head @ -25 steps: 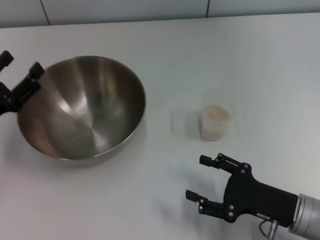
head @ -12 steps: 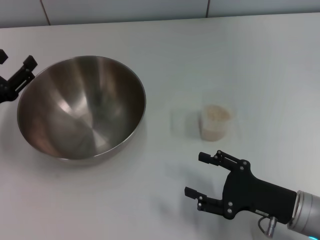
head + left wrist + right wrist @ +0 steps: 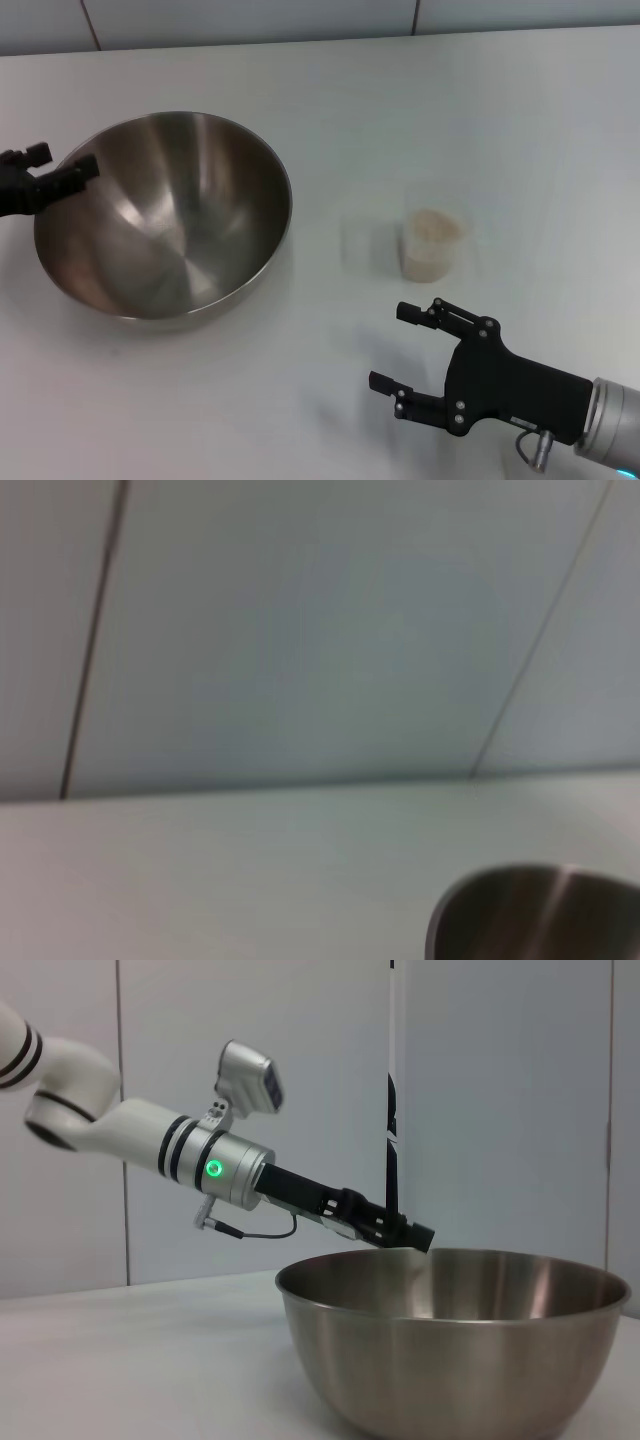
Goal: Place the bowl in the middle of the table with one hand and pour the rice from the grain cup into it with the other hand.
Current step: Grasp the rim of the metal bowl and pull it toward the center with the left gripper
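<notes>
The steel bowl (image 3: 165, 215) stands on the left part of the white table (image 3: 330, 100); the left wrist view catches its rim (image 3: 540, 910), and it takes up the lower right of the right wrist view (image 3: 450, 1340). My left gripper (image 3: 58, 168) is open at the bowl's left rim, with one finger (image 3: 85, 165) over the inside and the other outside it. Seen from the right wrist, that left gripper (image 3: 400, 1232) hangs just above the far rim. The clear grain cup (image 3: 432, 250) holds rice (image 3: 433, 226) and stands right of centre. My right gripper (image 3: 392, 347) is open, near the front edge, short of the cup.
A grey panelled wall (image 3: 250, 20) runs behind the table's far edge. Bare tabletop lies between the bowl and the cup and beyond both.
My left gripper has turned and come down from beside the bowl onto its left rim. The right gripper has barely shifted. Bowl and cup have not moved.
</notes>
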Motion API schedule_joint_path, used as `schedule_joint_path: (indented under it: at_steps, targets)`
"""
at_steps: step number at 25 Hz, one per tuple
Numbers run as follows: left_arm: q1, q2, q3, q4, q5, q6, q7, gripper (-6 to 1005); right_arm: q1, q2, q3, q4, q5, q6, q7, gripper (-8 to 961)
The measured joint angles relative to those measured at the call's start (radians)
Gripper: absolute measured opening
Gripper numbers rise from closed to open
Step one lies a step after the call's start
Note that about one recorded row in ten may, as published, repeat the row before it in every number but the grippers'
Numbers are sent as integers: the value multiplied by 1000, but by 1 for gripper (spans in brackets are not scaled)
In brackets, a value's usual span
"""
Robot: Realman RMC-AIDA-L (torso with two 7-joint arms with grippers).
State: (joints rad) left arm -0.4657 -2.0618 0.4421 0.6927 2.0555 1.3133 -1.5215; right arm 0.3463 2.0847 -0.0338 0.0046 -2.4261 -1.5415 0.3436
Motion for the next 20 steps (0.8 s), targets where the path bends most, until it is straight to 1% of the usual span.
schedule_joint_path:
  at_steps: [1, 2, 3, 5, 6, 7, 8, 11, 20]
  targets:
    - [0, 0, 0, 0, 0, 0, 0, 811, 1, 0, 0, 0, 0, 0, 0, 788]
    - [4, 0, 20, 15, 1, -5, -17, 811, 2, 0, -2, -1, 0, 0, 0, 788]
    - [15, 0, 81, 62, 3, -15, -72, 811, 4, 0, -5, -1, 1, 0, 0, 788]
    - [15, 0, 81, 62, 3, -15, -72, 810, 5, 0, -6, 0, 0, 0, 0, 788]
    - [18, -1, 153, 133, 58, -24, -172, 810, 5, -1, -6, 0, 1, 0, 0, 788]
    - [18, -1, 155, 137, 64, -25, -179, 810, 5, -1, -6, 0, 1, 0, 0, 788]
    - [11, -3, 168, 161, 110, -27, -230, 810, 5, -2, -6, 0, 0, 0, 0, 788]
    - [6, -4, 180, 188, 156, -28, -283, 809, 5, -2, -6, 0, -2, 0, 0, 788]
    - [1, -3, 196, 209, 180, -24, -308, 807, 4, 0, -7, 0, -4, 0, 0, 788]
